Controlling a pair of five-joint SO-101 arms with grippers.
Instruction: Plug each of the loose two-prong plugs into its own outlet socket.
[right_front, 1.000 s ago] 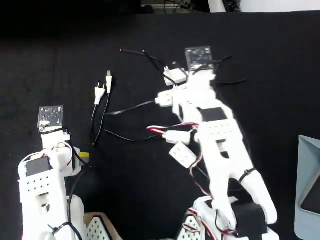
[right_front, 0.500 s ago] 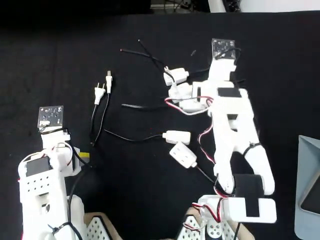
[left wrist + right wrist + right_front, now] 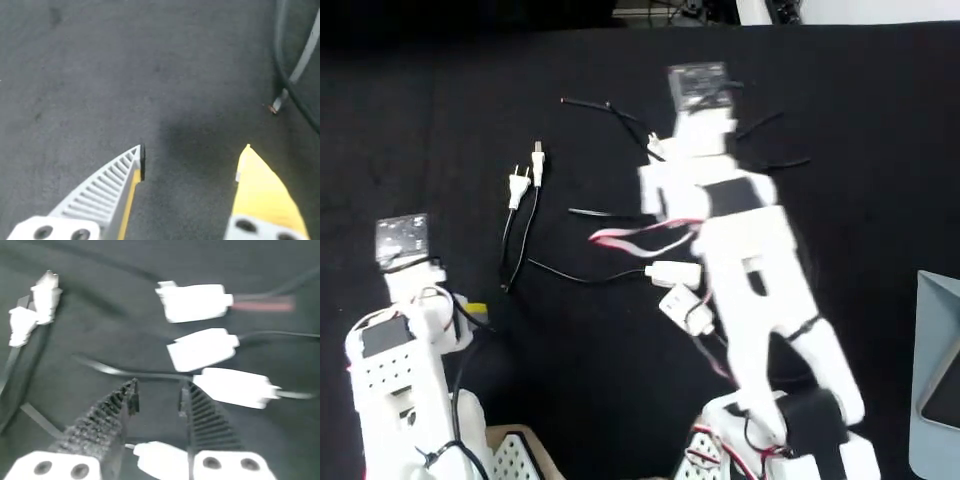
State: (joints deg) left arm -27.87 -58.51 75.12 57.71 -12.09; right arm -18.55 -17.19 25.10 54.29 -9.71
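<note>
Two loose white two-prong plugs (image 3: 520, 186) (image 3: 537, 160) lie side by side on the black mat, their black cables trailing toward the front. The right wrist view has them as plugs (image 3: 47, 292) (image 3: 20, 325). Two white sockets (image 3: 675, 272) (image 3: 687, 308) lie mid-table beside the right arm (image 3: 750, 260), which stretches toward the back. My right gripper (image 3: 159, 390) is open above the mat, near three white sockets (image 3: 195, 302) (image 3: 202, 347) (image 3: 235, 385), holding nothing. My left gripper (image 3: 192, 155) is open over bare mat at the front left.
Black cables (image 3: 610, 112) run across the mat behind and beside the right arm. A loose cable end (image 3: 274, 107) lies near the left gripper. A blue-grey tray (image 3: 932, 330) stands at the right edge. A small white connector (image 3: 155, 457) lies under the right gripper's base.
The right arm has swung left after reaching far right half a second ago, now covering the back socket. The left arm has shifted slightly left.
</note>
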